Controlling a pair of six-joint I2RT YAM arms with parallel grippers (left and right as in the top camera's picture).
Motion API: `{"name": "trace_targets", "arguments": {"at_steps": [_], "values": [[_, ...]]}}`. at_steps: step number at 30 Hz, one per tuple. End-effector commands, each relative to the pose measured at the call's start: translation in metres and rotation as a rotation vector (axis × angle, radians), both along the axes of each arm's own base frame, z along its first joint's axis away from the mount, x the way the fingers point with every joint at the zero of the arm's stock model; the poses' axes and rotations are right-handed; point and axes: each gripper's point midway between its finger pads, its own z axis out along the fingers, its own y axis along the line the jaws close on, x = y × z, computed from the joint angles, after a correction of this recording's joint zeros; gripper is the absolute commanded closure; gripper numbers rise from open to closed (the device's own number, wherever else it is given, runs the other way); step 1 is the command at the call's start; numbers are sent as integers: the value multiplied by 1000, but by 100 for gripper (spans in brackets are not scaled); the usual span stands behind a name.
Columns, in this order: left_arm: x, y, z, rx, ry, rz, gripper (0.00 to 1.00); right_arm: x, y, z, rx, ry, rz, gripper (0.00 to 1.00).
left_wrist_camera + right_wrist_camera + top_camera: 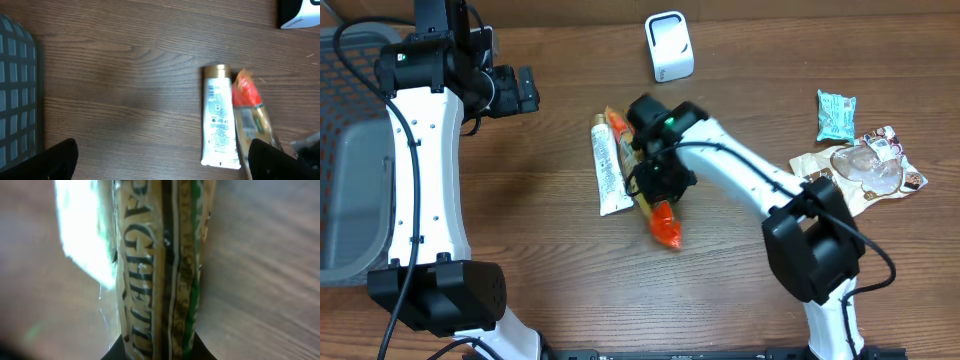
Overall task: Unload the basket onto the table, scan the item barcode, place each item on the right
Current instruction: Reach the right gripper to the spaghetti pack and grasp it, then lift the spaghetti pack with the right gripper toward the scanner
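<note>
The item is a long spaghetti packet [665,225] with orange-red ends, lying mid-table next to a white tube [608,165]. My right gripper [658,180] is down over the packet's middle. In the right wrist view the packet [157,265] fills the frame, and the gripper [159,350] has its black fingers pressed on both sides of it. A white barcode scanner [669,46] stands at the back. My left gripper [525,90] hovers open at the back left; in its wrist view [162,160] nothing is between the fingers, and the tube [219,117] and packet [252,117] lie ahead.
A grey mesh basket [345,150] takes up the left edge of the table. At the right lie a teal sachet [837,113] and a clear-wrapped snack pack [870,170]. The scanner's corner [300,15] shows at the top right of the left wrist view.
</note>
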Motion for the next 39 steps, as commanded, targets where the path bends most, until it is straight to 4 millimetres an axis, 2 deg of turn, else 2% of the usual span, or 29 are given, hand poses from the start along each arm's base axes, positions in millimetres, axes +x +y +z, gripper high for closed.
{"name": "trace_targets", "arguments": {"at_steps": [1,3,7,8,9,11,14,17,18,22,24,28,30,31,35,39], "values": [[1,-3,5,8,-16,-22,1,-16,15,45,347,55,234,87],[1,-4,6,8,-17,-22,0,-17,4,41,403,82,254,87],[1,-4,5,8,-16,-22,0,-14,-18,22,427,115,202,74],[1,-4,5,8,-16,-22,0,-12,-25,16,423,121,181,66],[1,-3,5,8,-16,-22,1,-12,-33,8,417,130,160,53],[1,-3,5,8,-17,-20,0,-10,-49,-6,397,136,121,41],[1,-3,5,8,-16,-20,0,-1,-74,-18,365,133,60,35],[1,-3,5,8,-16,-20,0,10,-85,-14,380,123,16,34],[1,-3,5,8,-17,-20,0,14,-87,-10,385,119,6,30],[1,-3,6,8,-17,-21,0,18,-82,8,395,71,75,20],[1,-3,5,8,-16,-20,0,18,-75,15,371,32,115,18],[1,-3,5,8,-17,-21,0,3,-53,20,324,-5,211,16],[1,-3,5,8,-16,-20,0,-6,-43,12,253,-15,249,3],[1,-3,6,8,-17,-20,0,-7,-41,6,206,-27,251,0],[1,-3,5,8,-16,-20,0,-4,-37,-23,8,-147,286,0],[1,-3,5,8,-16,-20,1,0,-44,-43,-117,-220,247,0]]}}
